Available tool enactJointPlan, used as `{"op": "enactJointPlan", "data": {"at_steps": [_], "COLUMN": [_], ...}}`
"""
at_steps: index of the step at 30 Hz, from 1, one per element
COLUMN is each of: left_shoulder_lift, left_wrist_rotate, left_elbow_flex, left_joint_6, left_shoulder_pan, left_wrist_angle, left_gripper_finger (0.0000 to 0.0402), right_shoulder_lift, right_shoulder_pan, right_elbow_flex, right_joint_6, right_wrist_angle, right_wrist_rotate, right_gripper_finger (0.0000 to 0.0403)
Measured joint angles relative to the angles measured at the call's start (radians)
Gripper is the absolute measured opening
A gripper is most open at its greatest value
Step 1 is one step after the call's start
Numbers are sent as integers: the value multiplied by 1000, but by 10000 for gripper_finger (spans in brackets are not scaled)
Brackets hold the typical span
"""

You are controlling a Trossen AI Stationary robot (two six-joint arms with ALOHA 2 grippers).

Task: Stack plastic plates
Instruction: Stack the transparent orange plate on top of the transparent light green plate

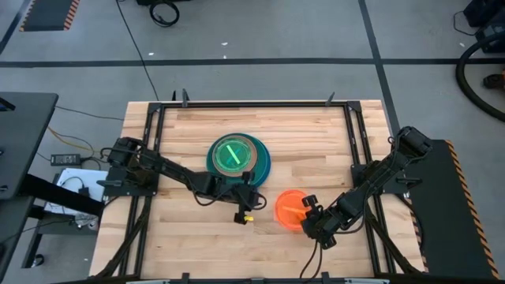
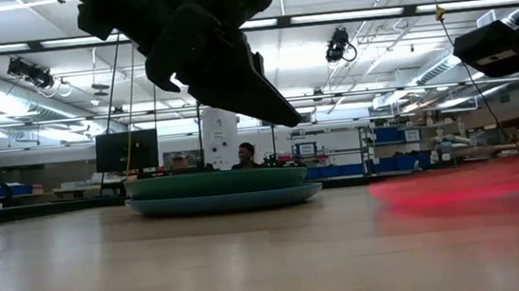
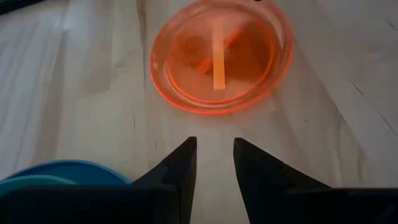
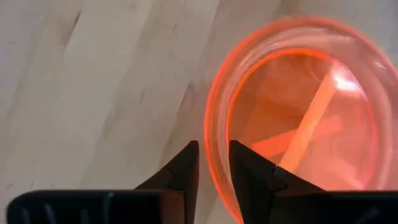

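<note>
The orange plate (image 1: pixel 289 209) is translucent, shallow and round, glowing at its rim, and it lies alone on the wooden table (image 1: pixel 189 244), near and to the right of the stack of plates (image 1: pixel 238 158) — lime green on top, dark green, teal and blue rims below. The right gripper (image 1: pixel 309 203) sits at the orange plate's right edge, its fingers (image 4: pixel 186 165) a narrow gap apart just beside the rim, not clamped on it. The left gripper (image 1: pixel 246 211) hangs left of the orange plate, near the stack, fingers (image 3: pixel 183 165) likewise slightly apart and empty.
</note>
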Motion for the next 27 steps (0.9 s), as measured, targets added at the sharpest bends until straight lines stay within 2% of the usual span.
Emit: {"op": "enactJointPlan", "data": {"at_steps": [3, 9, 16, 20, 27], "left_shoulder_lift": [0, 0, 60, 109, 129], "left_wrist_rotate": [0, 1, 52, 54, 54], "left_elbow_flex": [0, 0, 1, 1, 1], "left_joint_6": [0, -29, -81, -110, -111], "left_shoulder_pan": [-3, -4, -4, -5, -9], "left_wrist_angle": [8, 14, 96, 136, 160], "left_gripper_finger": [115, 115, 115, 115, 114], "right_shoulder_lift": [0, 0, 0, 0, 0], "right_shoulder_pan": [0, -20, -101, -132, -178], "right_elbow_flex": [0, 0, -22, -72, -140], "right_joint_6": [-1, -15, -29, -64, -107], "right_wrist_angle": [0, -5, 47, 147, 215], "right_wrist_rotate": [16, 127, 105, 47, 42], "right_gripper_finger": [110, 124, 120, 117, 116]}}
